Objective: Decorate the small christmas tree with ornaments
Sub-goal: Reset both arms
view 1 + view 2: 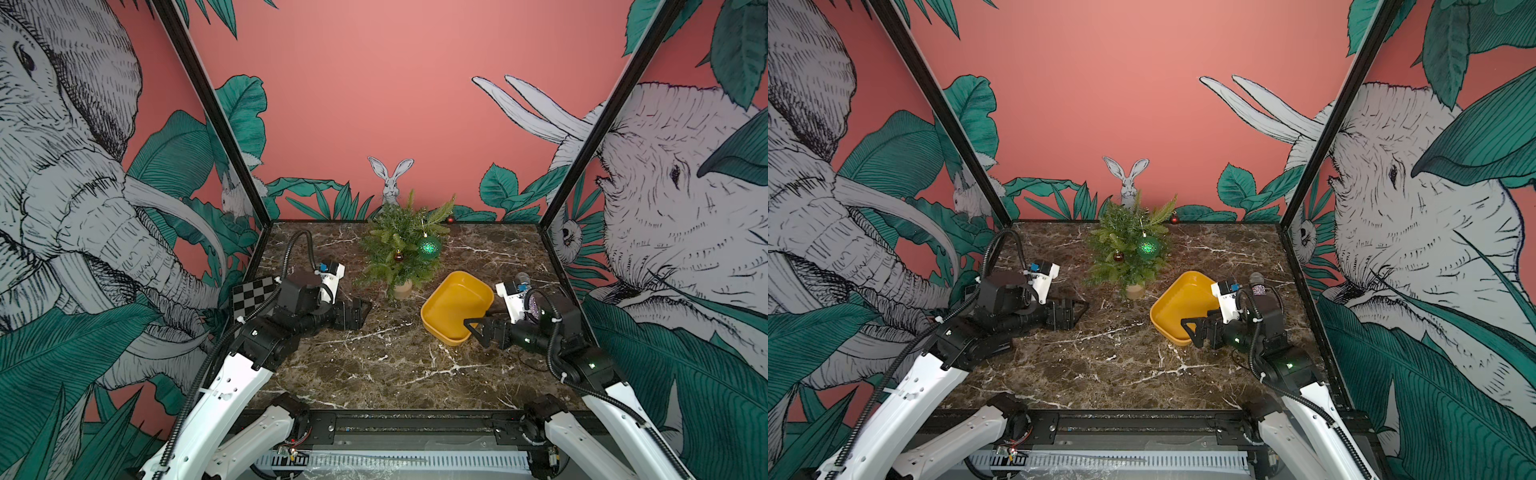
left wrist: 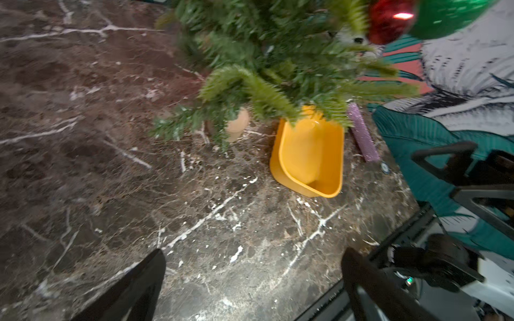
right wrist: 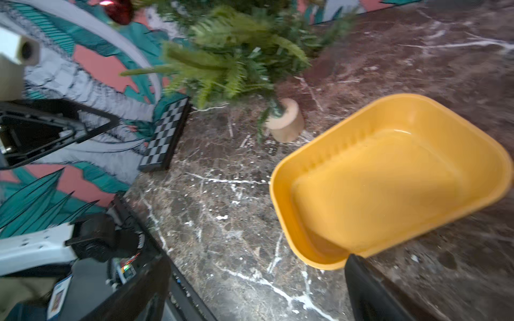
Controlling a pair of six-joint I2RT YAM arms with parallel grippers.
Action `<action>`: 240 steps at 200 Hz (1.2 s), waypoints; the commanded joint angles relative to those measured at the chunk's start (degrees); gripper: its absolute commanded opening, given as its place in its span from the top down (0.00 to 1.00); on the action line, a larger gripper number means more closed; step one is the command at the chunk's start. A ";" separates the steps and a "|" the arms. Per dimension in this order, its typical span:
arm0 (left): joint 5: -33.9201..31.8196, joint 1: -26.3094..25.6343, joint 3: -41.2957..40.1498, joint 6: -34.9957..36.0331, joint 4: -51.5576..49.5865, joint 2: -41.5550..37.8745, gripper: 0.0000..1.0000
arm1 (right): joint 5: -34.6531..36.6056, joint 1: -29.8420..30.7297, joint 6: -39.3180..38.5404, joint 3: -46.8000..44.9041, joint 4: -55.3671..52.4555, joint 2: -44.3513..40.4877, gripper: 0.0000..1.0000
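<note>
While both pairs of jaws stand wide apart and hold nothing, the small tree [image 1: 401,245] stands upright at the back middle of the desk [image 1: 374,365]. On it hang a glittery green ball [image 1: 429,247] and, just beside it, a small red ball [image 1: 398,255]. A second red ball [image 1: 450,219] shows by a branch tip. The left jaws are raised near the tree, and the right jaws are at the near rim of the yellow tub [image 1: 453,299].

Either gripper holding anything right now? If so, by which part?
Nothing held. Left gripper and right gripper are both open and empty; the green ball hangs on the tree.
</note>
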 commanded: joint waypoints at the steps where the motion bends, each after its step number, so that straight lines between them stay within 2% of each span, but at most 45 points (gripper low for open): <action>1: -11.41 2.11 -4.12 -4.30 3.01 -0.97 0.01 | 15.91 0.18 3.29 -2.00 2.31 -1.11 0.01; 26: -21.24 3.63 -6.50 -2.83 5.78 0.98 0.01 | 32.84 0.10 2.79 -2.85 5.17 3.52 0.01; 60: -35.46 4.74 -10.28 7.55 17.44 8.06 0.01 | 55.46 -0.03 -0.94 -1.35 14.47 14.23 0.01; 71: -38.39 5.75 -12.21 10.55 23.77 10.36 0.01 | 60.50 -0.12 -4.61 -2.72 21.37 17.20 0.01; 93: -39.43 11.14 -14.28 13.56 32.83 16.46 0.01 | 69.06 -1.44 -13.35 -9.26 39.94 23.19 0.01; 107: -41.54 14.85 -14.41 15.67 36.32 21.71 0.01 | 71.41 -3.35 -17.39 -12.77 49.64 27.20 0.01; 116: -43.38 16.67 -14.22 17.91 38.32 24.84 0.01 | 72.88 -4.84 -17.48 -13.38 52.04 29.94 0.01; 126: -43.60 18.61 -15.12 19.77 42.05 27.68 0.01 | 71.98 -7.09 -15.39 -13.72 52.64 32.37 0.01; 141: -39.38 21.99 -18.27 20.17 49.58 29.73 0.01 | 66.90 -9.87 -13.60 -16.17 58.64 35.60 0.01; 163: -36.65 23.62 -23.74 22.08 60.90 30.74 0.01 | 62.77 -10.25 -19.08 -21.81 80.14 41.43 0.01; 172: -35.83 23.79 -24.84 23.57 64.52 31.68 0.01 | 60.63 -10.33 -21.08 -22.73 83.14 42.31 0.01; 190: -31.50 24.03 -27.31 25.96 73.67 32.66 0.01 | 57.71 -12.99 -19.31 -25.07 91.72 46.88 0.01; 199: -30.08 24.24 -29.78 26.64 80.87 33.89 0.01 | 52.72 -14.39 -19.94 -26.54 98.23 49.69 0.01; 207: -30.23 24.25 -30.58 26.60 84.31 35.50 0.01 | 48.19 -14.99 -20.36 -26.79 97.51 49.55 0.01; 221: -29.28 24.49 -31.65 27.70 91.23 38.94 0.01 | 45.28 -15.42 -20.42 -26.57 98.10 52.37 0.01; 231: -25.88 24.51 -30.31 27.93 86.48 38.20 0.01 | 45.87 -15.60 -21.57 -26.37 105.06 55.57 0.01; 240: -24.44 24.49 -30.03 28.83 87.97 39.73 0.01 | 46.60 -15.56 -20.55 -24.84 98.75 53.92 0.01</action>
